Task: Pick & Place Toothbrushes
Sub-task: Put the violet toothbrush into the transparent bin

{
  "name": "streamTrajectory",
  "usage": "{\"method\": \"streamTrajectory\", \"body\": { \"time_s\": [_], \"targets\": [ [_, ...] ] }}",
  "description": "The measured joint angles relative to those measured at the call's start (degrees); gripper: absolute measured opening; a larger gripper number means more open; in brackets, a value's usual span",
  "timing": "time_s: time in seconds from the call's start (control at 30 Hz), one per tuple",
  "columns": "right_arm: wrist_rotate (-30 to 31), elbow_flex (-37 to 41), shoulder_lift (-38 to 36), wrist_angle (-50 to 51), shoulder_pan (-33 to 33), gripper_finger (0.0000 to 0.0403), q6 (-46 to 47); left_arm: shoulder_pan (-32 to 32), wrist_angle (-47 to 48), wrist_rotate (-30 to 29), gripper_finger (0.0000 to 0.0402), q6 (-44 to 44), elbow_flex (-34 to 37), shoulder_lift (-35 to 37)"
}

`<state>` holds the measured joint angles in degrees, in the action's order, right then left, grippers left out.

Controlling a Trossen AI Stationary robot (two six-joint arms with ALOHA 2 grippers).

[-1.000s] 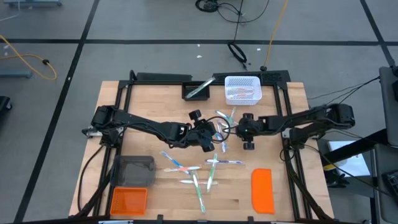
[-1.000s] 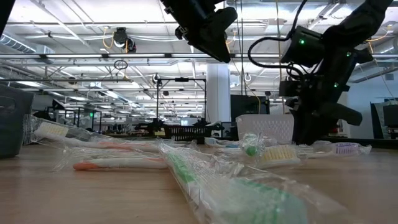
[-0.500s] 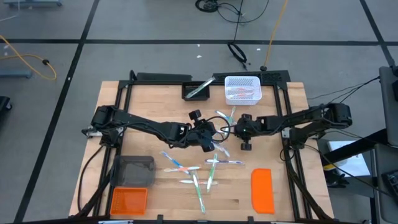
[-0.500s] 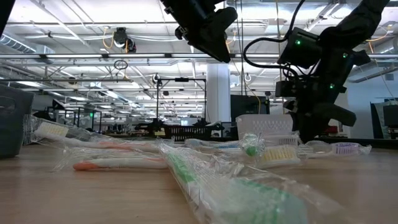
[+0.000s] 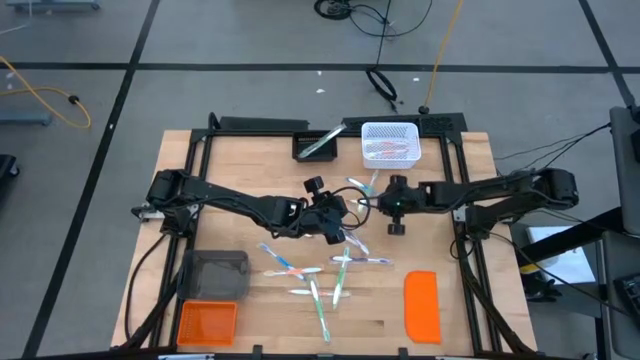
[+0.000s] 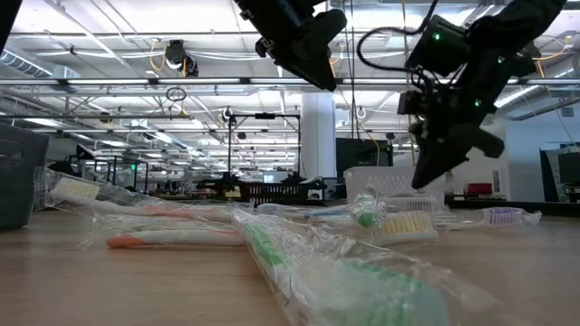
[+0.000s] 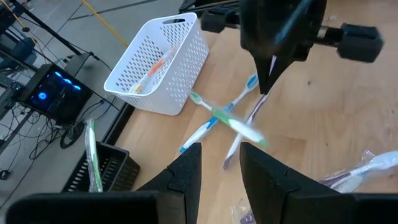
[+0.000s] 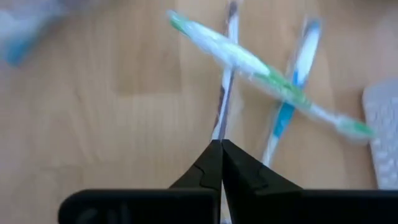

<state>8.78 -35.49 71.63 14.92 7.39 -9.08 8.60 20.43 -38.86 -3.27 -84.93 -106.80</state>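
Observation:
Plastic-wrapped toothbrushes lie scattered mid-table (image 5: pixel 318 272), and three more lie crossed near the white basket: a green one (image 7: pixel 227 118), a blue one (image 7: pixel 208 127) and a purple one (image 7: pixel 244 127). My right gripper (image 5: pixel 383 205) stands raised over these three, tilted and shut, holding nothing. My left gripper (image 7: pixel 219 171) hovers open high above the table beside it (image 5: pixel 340 217), holding nothing. More toothbrushes lie in the white basket (image 5: pixel 388 142).
The black tray (image 5: pixel 318 145) sits left of the basket at the far edge. A grey bin (image 5: pixel 218 272) and an orange bin (image 5: pixel 207 322) stand near-left, and a flat orange lid (image 5: pixel 422 305) lies near-right. Bare wood shows on the table's right side (image 5: pixel 470 180).
My right gripper has risen off the table and tipped to a slant, drifting slightly toward the far edge, its fingers closing.

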Motion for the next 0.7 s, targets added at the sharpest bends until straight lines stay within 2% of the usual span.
{"method": "streamTrajectory", "body": {
  "time_s": [0.7],
  "targets": [
    [-1.2,-2.4,-14.4,-1.6,-3.9,0.0,-0.8,-2.3,-2.4,0.0,0.0113,0.4,0.0,0.0]
  ]
}}
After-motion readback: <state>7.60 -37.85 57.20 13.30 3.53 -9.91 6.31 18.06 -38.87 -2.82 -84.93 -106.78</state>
